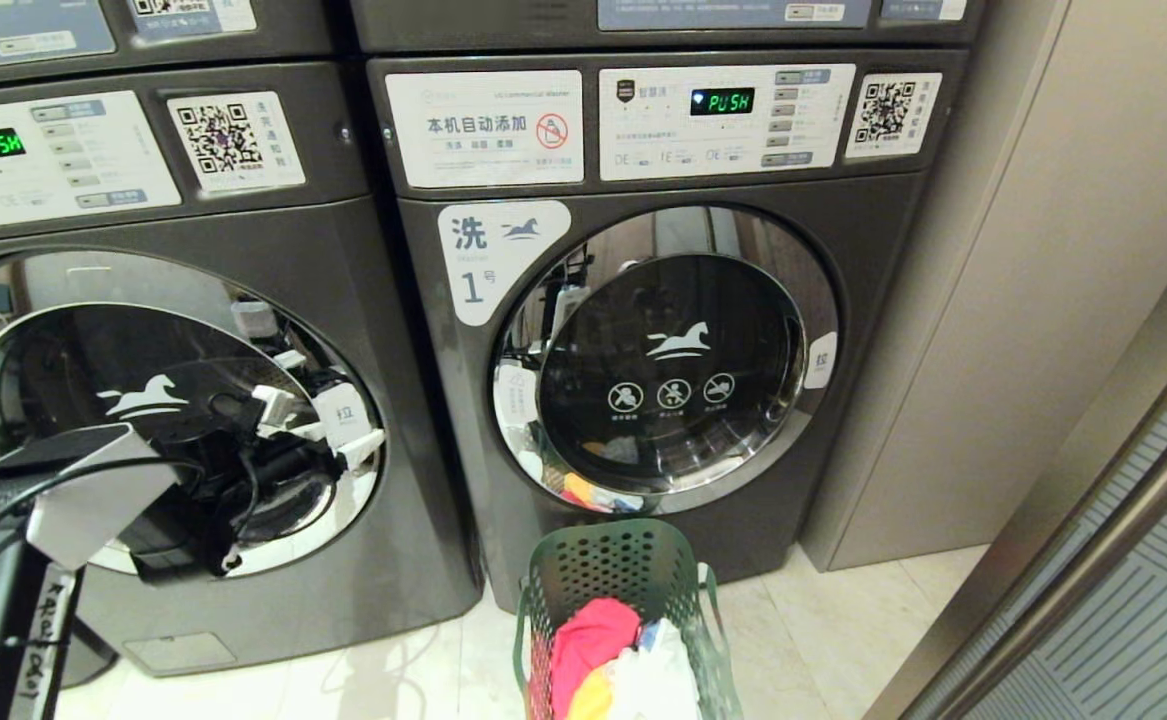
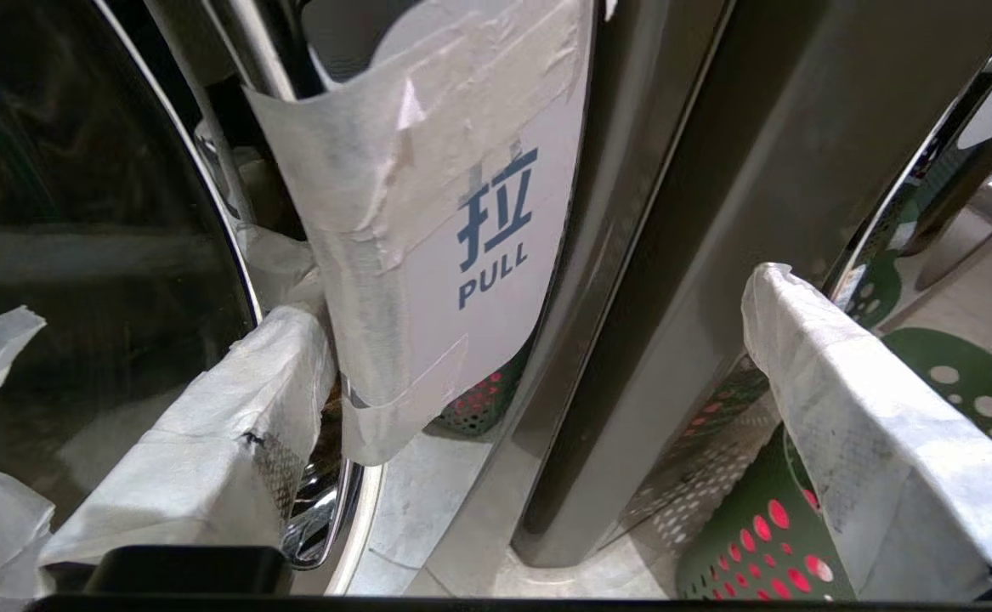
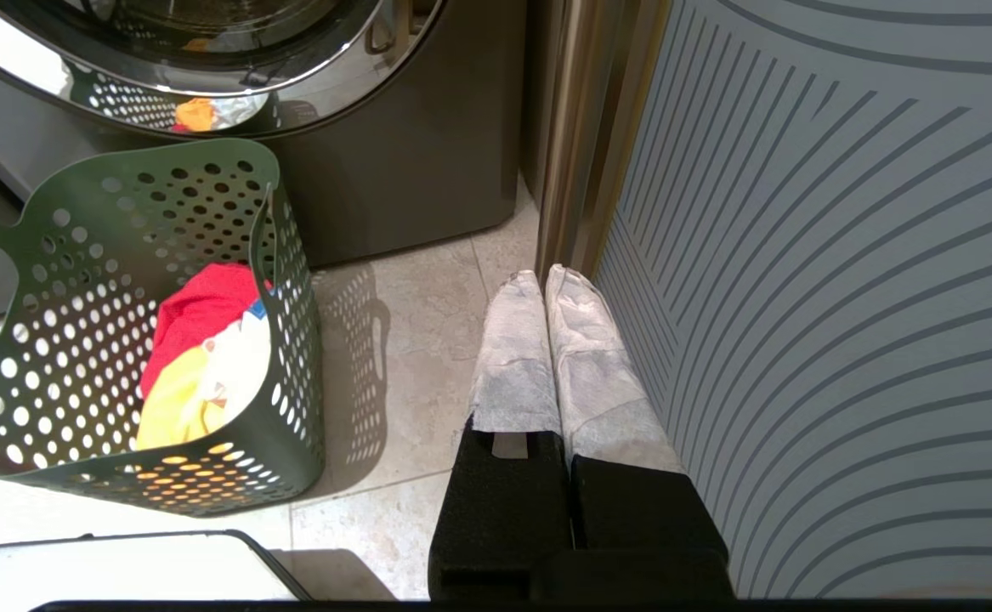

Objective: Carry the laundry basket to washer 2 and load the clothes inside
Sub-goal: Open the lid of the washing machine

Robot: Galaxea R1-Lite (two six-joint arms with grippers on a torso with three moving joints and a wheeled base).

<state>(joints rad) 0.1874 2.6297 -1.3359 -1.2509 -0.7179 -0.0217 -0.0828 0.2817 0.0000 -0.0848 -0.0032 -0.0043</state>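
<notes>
Left gripper jaws wide apart, empty, at taped "PULL" tab; right gripper jaws closed, empty.

Warm, fairly bright indoor light fills the laundry room. The chrome door ring of the right-hand washer throws back strong glare and mirrors the room, and its dark glass reflects faint shapes. The green displays glow sharply. On the pale floor the laundry basket casts a soft dotted shadow toward the right, so light comes from the left and above. In the left wrist view the near taped claw fingers look soft and out of focus, and straight edges bend toward the picture borders.
</notes>
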